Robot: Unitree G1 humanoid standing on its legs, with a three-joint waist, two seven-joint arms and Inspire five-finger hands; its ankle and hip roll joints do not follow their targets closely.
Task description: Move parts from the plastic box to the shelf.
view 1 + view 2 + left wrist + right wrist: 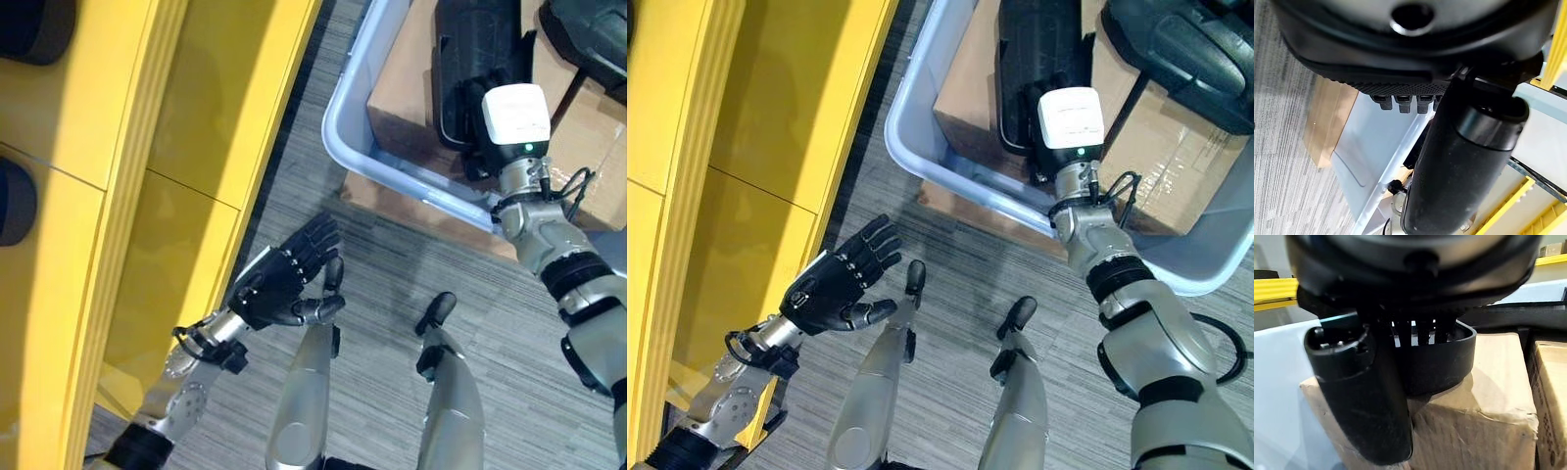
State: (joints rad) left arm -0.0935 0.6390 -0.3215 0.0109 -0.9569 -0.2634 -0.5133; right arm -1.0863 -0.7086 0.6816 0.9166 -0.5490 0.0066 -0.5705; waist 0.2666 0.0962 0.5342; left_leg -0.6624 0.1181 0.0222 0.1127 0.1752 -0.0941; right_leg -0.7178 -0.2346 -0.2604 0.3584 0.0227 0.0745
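Right wrist view gives me my right hand curled on a black part; head views show left hand spread wide.

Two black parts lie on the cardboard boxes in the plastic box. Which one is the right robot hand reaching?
The long ribbed black part nearer the yellow shelf; the right robot hand is at its near end. The other black part lies apart, farther from the shelf.

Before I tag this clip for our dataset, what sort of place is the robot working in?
Probably a warehouse or workshop floor: yellow shelf units, a pale plastic box holding cardboard cartons and black parts, on grey carpet.
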